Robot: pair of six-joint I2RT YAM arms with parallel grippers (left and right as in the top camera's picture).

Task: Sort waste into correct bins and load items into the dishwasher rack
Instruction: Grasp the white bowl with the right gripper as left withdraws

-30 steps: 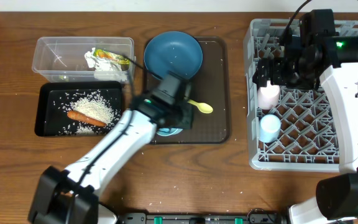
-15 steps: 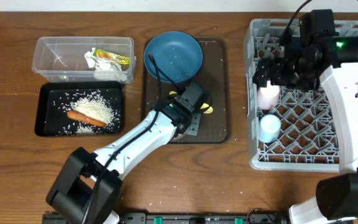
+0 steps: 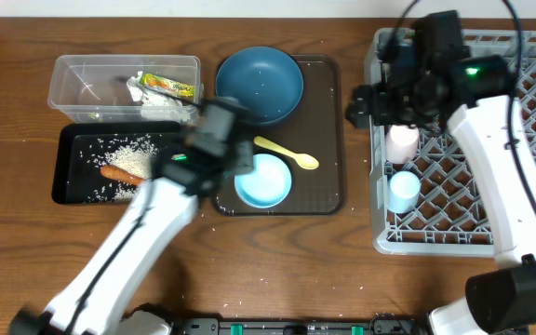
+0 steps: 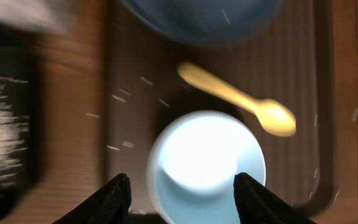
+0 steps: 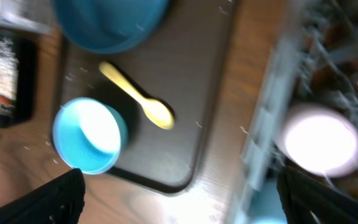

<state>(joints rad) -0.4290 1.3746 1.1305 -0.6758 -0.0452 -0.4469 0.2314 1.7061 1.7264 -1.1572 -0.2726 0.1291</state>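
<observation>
Having let go of its rim, the left end effector (image 4: 180,183) rises, fingers apart, over the small bowl (image 4: 205,163) at lower centre; the right end effector (image 5: 180,183), likewise spread, carries nothing.

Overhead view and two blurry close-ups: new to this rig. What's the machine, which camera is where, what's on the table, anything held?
Two robot arms at a table. One camera looks down from above; one sits on each wrist. The left gripper is open above a small light-blue bowl, beside a yellow spoon and dark-blue bowl on a brown tray. The right gripper is open too; neither holds anything. A pink cup and light-blue cup sit in the grey rack. Clear tub: wrapper, tissue. Black tray: rice, carrot.
</observation>
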